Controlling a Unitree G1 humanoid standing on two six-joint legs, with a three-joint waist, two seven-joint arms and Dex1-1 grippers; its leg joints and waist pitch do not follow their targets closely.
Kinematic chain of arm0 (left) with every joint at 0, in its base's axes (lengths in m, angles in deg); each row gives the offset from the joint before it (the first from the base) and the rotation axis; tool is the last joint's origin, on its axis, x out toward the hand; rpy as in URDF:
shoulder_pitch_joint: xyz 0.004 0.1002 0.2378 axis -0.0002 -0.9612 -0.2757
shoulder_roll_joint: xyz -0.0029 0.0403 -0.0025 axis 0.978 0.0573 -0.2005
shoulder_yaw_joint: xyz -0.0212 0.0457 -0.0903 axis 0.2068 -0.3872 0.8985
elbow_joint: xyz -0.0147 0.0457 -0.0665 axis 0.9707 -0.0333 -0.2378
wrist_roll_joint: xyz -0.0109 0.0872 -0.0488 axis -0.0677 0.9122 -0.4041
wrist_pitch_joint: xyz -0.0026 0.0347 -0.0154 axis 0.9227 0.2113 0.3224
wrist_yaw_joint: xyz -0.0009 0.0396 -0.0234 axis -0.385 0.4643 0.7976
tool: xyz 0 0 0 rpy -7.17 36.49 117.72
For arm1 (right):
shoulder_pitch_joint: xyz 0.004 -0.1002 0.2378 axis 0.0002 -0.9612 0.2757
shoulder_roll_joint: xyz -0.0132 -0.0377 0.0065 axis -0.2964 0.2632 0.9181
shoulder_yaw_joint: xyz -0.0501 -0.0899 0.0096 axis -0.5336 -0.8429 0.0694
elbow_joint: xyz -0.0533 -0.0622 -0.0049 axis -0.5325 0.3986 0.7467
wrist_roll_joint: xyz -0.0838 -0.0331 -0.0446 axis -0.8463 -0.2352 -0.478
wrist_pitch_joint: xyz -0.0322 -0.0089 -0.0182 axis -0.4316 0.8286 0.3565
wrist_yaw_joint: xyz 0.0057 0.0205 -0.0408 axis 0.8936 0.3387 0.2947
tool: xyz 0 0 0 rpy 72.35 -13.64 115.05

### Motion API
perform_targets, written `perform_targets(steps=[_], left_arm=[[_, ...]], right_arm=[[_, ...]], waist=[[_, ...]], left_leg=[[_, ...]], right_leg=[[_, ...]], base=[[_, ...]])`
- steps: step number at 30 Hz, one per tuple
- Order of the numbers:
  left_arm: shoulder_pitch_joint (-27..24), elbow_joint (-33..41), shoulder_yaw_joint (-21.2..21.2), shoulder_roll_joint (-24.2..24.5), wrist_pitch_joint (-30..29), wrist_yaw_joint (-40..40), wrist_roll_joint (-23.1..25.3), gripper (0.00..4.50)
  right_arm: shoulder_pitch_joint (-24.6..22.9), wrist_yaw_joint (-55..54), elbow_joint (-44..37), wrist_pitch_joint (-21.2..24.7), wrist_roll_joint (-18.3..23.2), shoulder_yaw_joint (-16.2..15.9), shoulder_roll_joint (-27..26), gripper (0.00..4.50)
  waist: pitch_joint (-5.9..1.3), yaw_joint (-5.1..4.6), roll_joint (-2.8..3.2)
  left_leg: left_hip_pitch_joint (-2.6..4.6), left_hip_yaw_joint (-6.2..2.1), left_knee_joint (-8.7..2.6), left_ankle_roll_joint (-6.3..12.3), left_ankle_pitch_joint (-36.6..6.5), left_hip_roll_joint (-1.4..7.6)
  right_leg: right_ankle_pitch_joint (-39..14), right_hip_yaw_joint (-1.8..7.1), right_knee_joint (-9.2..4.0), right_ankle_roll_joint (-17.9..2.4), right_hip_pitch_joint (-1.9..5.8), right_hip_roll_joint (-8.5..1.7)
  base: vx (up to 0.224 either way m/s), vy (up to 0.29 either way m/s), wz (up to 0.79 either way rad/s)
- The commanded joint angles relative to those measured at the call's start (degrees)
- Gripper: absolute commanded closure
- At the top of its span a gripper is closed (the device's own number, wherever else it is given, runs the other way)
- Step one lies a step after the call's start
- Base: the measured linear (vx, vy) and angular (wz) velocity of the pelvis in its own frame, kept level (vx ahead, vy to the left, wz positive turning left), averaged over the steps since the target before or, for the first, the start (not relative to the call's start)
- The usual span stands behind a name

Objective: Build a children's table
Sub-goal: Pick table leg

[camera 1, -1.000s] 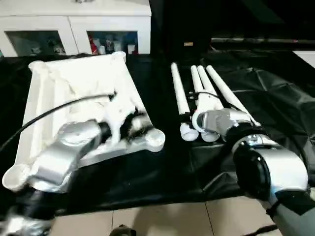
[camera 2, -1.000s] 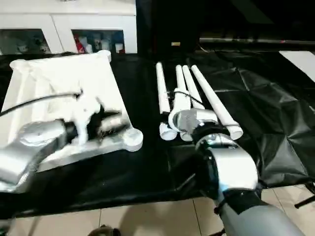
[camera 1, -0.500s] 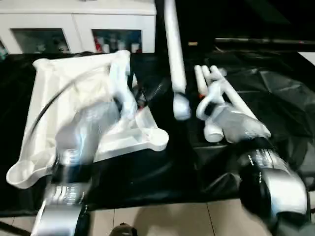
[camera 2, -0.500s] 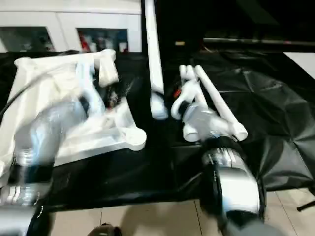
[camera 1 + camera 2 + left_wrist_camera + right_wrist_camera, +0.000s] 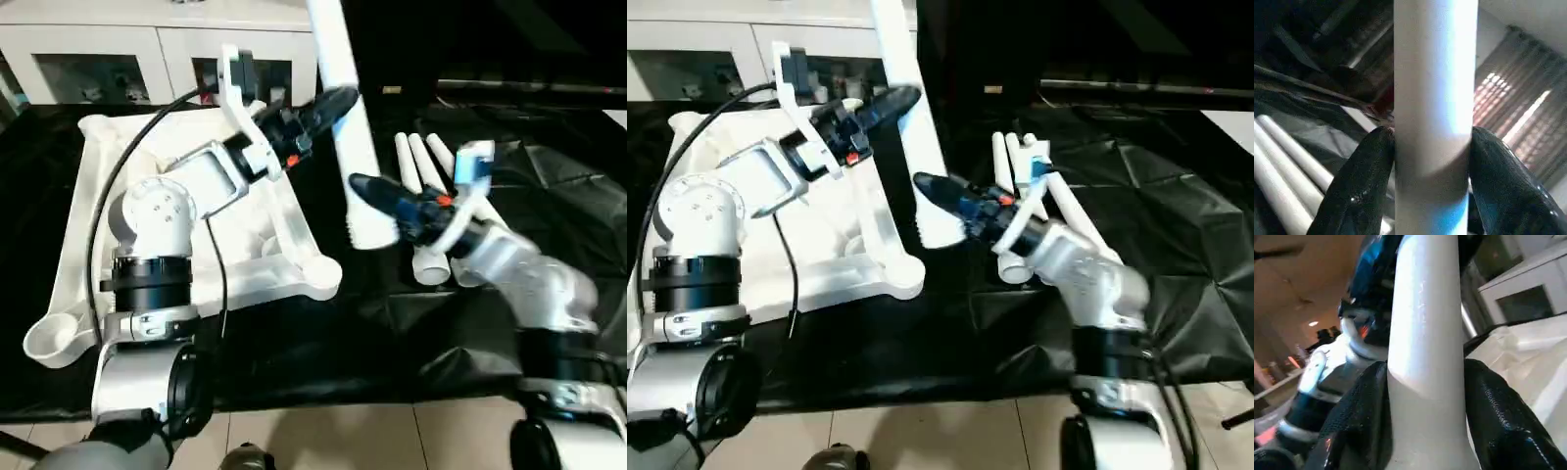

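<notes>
The tabletop (image 5: 176, 196) lies underside up on the black-covered table (image 5: 294, 343). Just right of the tabletop, I hold one leg (image 5: 345, 117) raised and near upright. My left hand (image 5: 328, 103) is clamped on its upper shaft; my right hand (image 5: 377, 196) is clamped near its lower end. Three spare legs (image 5: 426, 162) lie farther right of the tabletop.

Head stereo pair looking down over the tabletop (image 5: 176, 147), wrist cameras close against one shared raised leg (image 5: 1435, 98)
</notes>
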Motion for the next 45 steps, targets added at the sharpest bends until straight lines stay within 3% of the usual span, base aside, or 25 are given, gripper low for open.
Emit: perform_targets(steps=[1, 2, 3, 4, 5, 7, 8, 10, 19, 21, 23, 25, 33, 34, 38, 39, 41, 43, 45], left_arm=[[0.75, 0.59, 0.19, -0.39, -1.21, 1.69, -0.94, 1.96], [0.66, 0.64, 0.21, -0.47, -1.33, 1.85, -1.04, 1.96], [0.51, 0.86, 0.44, -0.63, -1.57, 1.86, -1.53, 1.96], [0.43, 1.02, 0.63, -0.72, -1.8, 1.9, -1.94, 2.25], [0.35, 1.2, 0.85, -0.78, -2.04, 2.03, -2.32, 2.25], [0.12, 1.74, 1.22, -0.79, -2.8, 2.21, -3.25, 2.32], [-0.03, 2.16, 1.24, -0.73, -3.21, 2.07, -3.71, 2.44], [-0.49, 3.19, 1.05, -0.54, -3.99, 1.41, -4.55, 2.53], [-2.08, 5.68, -0.52, -0.04, -4.91, 0.15, -5.82, 2.61], [-2.54, 6.56, -1.7, 0.13, -4.77, -0.17, -5.2, 2.61], [-3.11, 7.88, -3.24, 0.14, -4.04, 0.98, -3.36, 2.61], [-3.18, 8.13, -3.55, -0.11, -3.55, 2.01, -2.47, 2.61], [-3.87, 8.94, -3.96, -1.11, -3.24, 3.03, -2.98, 2.62], [-3.96, 9.0, -4.23, -0.94, -2.89, 3.03, -2.62, 2.62], [-4.24, 9.68, -7.41, 0.85, 0.82, 3.51, 2.99, 2.62], [-4.25, 9.73, -7.69, 0.97, 1.12, 3.62, 3.47, 2.62], [-4.34, 10.8, -11.32, 2.61, 3.72, 4.25, 8.18, 2.62], [-4.33, 11.09, -12.02, 2.74, 4.32, 4.71, 9.13, 2.62], [-4.29, 12.71, -14.12, 2.34, 6.06, 7.06, 12.02, 2.62]], right_arm=[[0.57, -0.09, -3.22, 1.02, 2.18, -0.36, 0.22, 2.56], [0.65, -0.16, -3.18, 1.06, 2.19, -0.4, 0.17, 2.56], [0.71, -0.11, -3.17, 1.19, 2.23, -0.48, 0.19, 2.56], [0.72, -0.1, -3.24, 1.34, 2.31, -0.55, 0.23, 2.56], [0.82, -0.12, -3.14, 1.29, 2.14, -0.66, 0.3, 2.56], [0.93, -0.22, -3.05, 1.37, 2.12, -0.75, 0.37, 2.56], [1.0, -0.34, -3.01, 1.5, 2.18, -0.75, 0.46, 2.56], [0.97, -0.42, -3.12, 1.81, 2.44, -0.78, 0.55, 2.56], [0.73, -1.12, -3.16, 1.95, 2.64, -1.54, 0.82, 2.56], [0.64, -1.48, -3.39, 1.37, 1.88, -1.97, 0.93, 2.56], [0.49, -3.22, -4.48, -1.92, -2.73, -4.44, 1.5, 2.56], [0.42, -4.01, -4.89, -3.82, -5.46, -6.12, 1.95, 2.56], [-0.26, -5.66, -5.85, -6.51, -8.25, -9.11, 1.76, 2.57], [-0.23, -6.14, -5.43, -6.91, -8.72, -9.32, 1.65, 2.01], [1.24, -11.16, -2.46, -10.07, -12.89, -9.5, 0.84, 1.81], [1.34, -11.5, -2.33, -10.43, -13.29, -9.57, 0.82, 1.51], [2.72, -15.84, -0.97, -13.56, -17.72, -10.81, 0.35, 1.41], [3.0, -17.24, -0.6, -14.73, -18.93, -11.09, 0.08, 1.37], [3.73, -20.04, -0.32, -16.18, -20.17, -11.57, -1.51, 1.05]], waist=[[-4.32, 0.07, -0.49], [-4.34, 0.1, -0.77], [-4.35, 0.14, -0.68], [-4.34, 0.13, -0.59], [-4.31, 0.06, -0.95], [-4.33, 0.17, -0.7], [-4.28, 0.08, -1.2], [-4.24, 0.2, -0.92], [-4.15, 0.43, -0.81], [-4.16, 0.45, -0.73], [-4.16, 0.39, -0.48], [-4.2, 0.38, -0.62], [-4.1, 0.17, -0.56], [-4.12, 0.18, -0.53], [-4.15, 0.04, -0.45], [-4.13, -0.02, -0.43], [-4.07, -0.14, -0.44], [-4.07, -0.35, -0.43], [-4.04, -0.59, -0.66]], left_leg=[[2.26, -1.24, -3.62, 0.09, -7.06, 3.01], [2.28, -1.17, -3.62, -0.03, -7.05, 3.01], [2.23, -1.22, -3.63, -0.13, -6.98, 3.04], [2.27, -1.2, -3.62, -0.14, -6.8, 3.0], [2.2, -1.17, -3.63, -0.06, -6.66, 3.0], [2.24, -1.2, -3.59, -0.07, -6.44, 3.02], [2.21, -1.17, -3.68, 0.02, -6.28, 3.03], [2.19, -1.16, -3.62, 0.04, -6.08, 2.98], [2.39, -1.25, -3.93, -1.61, -7.73, 3.12], [2.33, -1.32, -4.02, -1.94, -7.64, 3.2], [2.29, -1.37, -4.06, -2.39, -7.68, 3.2], [2.34, -1.33, -4.04, -2.8, -7.46, 3.15], [2.36, -1.37, -4.11, -2.7, -8.94, 3.08], [2.37, -1.37, -4.09, -2.72, -8.74, 3.11], [2.5, -1.42, -4.22, -3.08, -8.58, 3.15], [2.42, -1.46, -4.21, -3.21, -8.64, 3.17], [2.43, -1.49, -4.35, -3.73, -9.13, 3.19], [2.54, -1.4, -4.38, -4.06, -9.61, 3.14], [2.38, -1.45, -4.49, -4.07, -9.47, 3.24]], right_leg=[[-0.85, 2.28, -4.39, -12.31, 2.19, -5.06], [-1.14, 2.31, -4.48, -12.03, 2.23, -5.13], [-1.2, 2.3, -4.38, -11.97, 2.25, -5.19], [-1.13, 2.28, -4.42, -11.9, 2.13, -5.1], [-1.03, 2.29, -4.45, -11.82, 2.26, -5.14], [-1.08, 2.29, -4.39, -11.76, 2.18, -5.18], [-0.85, 2.26, -4.4, -11.57, 2.23, -5.06], [-1.29, 2.3, -4.42, -11.39, 2.16, -5.17], [-3.07, 2.38, -4.62, -10.05, 2.0, -5.1], [-2.45, 2.38, -4.55, -9.82, 2.04, -5.14], [-2.01, 2.37, -4.52, -9.47, 2.01, -5.07], [-1.38, 2.41, -4.52, -8.97, 2.03, -5.04], [-3.02, 2.49, -4.7, -9.14, 2.01, -4.95], [-2.71, 2.49, -4.69, -9.14, 2.0, -4.99], [-2.65, 2.48, -4.74, -8.44, 1.83, -4.9], [-2.76, 2.48, -4.7, -8.3, 1.8, -4.92], [-3.28, 2.52, -4.78, -7.88, 1.81, -4.91], [-3.41, 2.54, -4.71, -7.78, 1.79, -4.87], [-2.96, 2.57, -4.67, -7.94, 1.87, -4.91]], base=[[0.0, 0.0, 0.0], [0.0, 0.0, 0.0], [0.0, 0.0, 0.0], [0.0, 0.0, 0.0], [0.0, 0.0, 0.0], [0.0, 0.0, 0.0], [0.0, 0.0, 0.0], [0.0, 0.0, 0.0], [0.0, 0.0, 0.0], [0.0, 0.0, 0.0], [0.0, 0.0, 0.0], [0.0, 0.0, 0.0], [0.0, 0.0, 0.0], [0.0, 0.0, 0.0], [0.0, 0.0, 0.0], [0.0, 0.0, 0.0], [0.0, 0.0, 0.0], [0.0, 0.0, 0.0], [0.0, 0.0, 0.0]])
